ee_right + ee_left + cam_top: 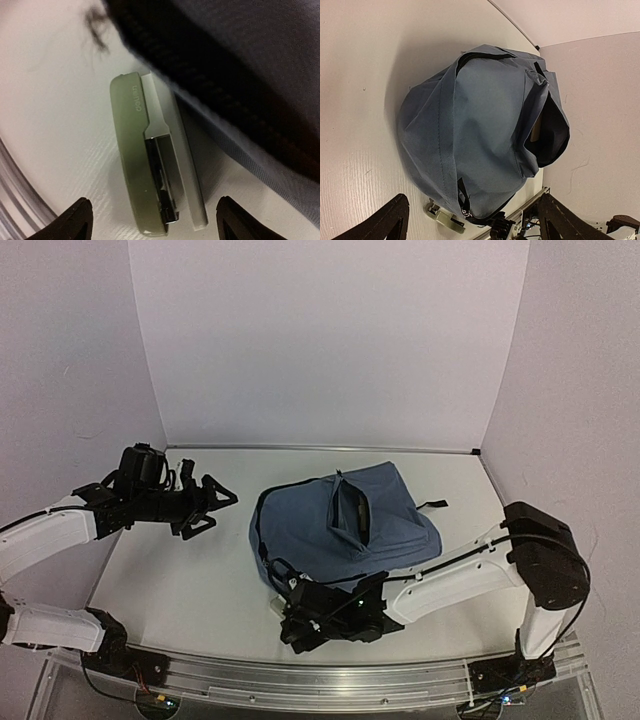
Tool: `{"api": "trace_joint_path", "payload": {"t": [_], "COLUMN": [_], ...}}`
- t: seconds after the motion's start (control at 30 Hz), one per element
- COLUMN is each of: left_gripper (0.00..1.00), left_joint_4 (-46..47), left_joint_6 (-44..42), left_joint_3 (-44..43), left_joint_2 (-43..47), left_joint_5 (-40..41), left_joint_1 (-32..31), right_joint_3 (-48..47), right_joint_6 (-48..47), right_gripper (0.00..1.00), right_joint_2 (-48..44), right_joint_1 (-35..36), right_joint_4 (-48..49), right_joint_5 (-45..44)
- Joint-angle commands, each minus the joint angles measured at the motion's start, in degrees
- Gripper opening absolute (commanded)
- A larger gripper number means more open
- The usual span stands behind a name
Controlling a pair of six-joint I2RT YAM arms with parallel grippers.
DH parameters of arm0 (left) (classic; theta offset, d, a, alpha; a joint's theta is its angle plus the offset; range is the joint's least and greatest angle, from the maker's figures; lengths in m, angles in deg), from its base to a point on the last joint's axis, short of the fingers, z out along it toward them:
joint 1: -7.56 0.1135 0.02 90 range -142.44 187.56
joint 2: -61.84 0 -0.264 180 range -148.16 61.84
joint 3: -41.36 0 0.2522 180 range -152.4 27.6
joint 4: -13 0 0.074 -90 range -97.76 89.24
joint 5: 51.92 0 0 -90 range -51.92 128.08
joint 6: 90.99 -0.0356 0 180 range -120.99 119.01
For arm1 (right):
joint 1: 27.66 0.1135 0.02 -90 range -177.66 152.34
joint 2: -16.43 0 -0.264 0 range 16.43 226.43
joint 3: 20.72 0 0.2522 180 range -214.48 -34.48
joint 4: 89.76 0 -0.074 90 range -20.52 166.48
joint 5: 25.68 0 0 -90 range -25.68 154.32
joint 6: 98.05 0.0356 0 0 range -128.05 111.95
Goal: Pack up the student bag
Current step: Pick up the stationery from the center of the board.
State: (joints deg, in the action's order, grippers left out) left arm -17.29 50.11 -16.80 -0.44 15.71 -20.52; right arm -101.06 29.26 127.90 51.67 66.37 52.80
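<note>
The left pincer (214,508) hangs above the left part of the bench (170,580), well apart from everything on it. Its jaws stand wide with nothing between them, and they point right toward the student bag (340,525).

Further right, near the front edge, a green stapler (131,165) lies flat on the bench, its metal strip along one side. It sits just beside the bag's near left corner, close to the black zipper seam (200,75). Whether stapler and fabric actually touch cannot be told. The lettering on its green cover seems to read "deli".

The right pincer (292,618) is low over this stapler, reaching in from the right arm's base across the front of the bench. Its jaws are spread wide, one finger on either side of the stapler, with bare bench showing between each finger and the stapler. It grips nothing.

The student bag lies on its side in the middle of the bench, slate blue and slumped. A zipped pocket on its upper face gapes open (350,515), showing dark lining inside. A black strap end (432,505) pokes out from its right side.
</note>
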Motion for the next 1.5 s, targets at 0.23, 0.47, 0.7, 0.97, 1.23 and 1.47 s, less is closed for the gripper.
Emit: {"api": "trace_joint_path", "payload": {"t": [0.23,0.47,0.7,0.97,1.23,1.47], "left_gripper": [0.89,0.89,0.89,0.89,0.89,0.87], "left_joint_4": [-0.85,-2.14,-3.55,-8.70,-8.69,-9.14], "left_joint_6": [-0.16,-1.69,-4.26,-9.59,-14.23,-15.83], "left_joint_3": [-0.46,-0.92,-1.99,-7.77,-9.05,-10.53], "left_joint_2": [0.41,-0.36,-0.09,-0.54,-0.37,-5.69], "left_joint_5": [-0.77,-3.06,-7.15,-17.17,-31.57,-35.63], "left_joint_1": [0.04,0.04,0.10,0.04,-4.28,-12.34], "right_joint_3": [-2.58,-2.03,-0.86,-0.52,-3.88,-5.63], "right_joint_6": [-5.28,-7.28,-11.14,-12.10,-15.80,-17.27], "right_gripper": [0.48,0.29,0.24,0.24,0.24,0.23], "right_joint_2": [3.62,1.95,-5.87,-18.75,-23.29,-22.61], "right_joint_1": [-0.41,-0.17,2.60,4.24,4.20,4.16], "right_joint_4": [0.51,1.65,2.47,0.20,-3.53,-5.53], "right_joint_5": [-2.53,-0.71,5.81,9.86,3.78,2.57]}}
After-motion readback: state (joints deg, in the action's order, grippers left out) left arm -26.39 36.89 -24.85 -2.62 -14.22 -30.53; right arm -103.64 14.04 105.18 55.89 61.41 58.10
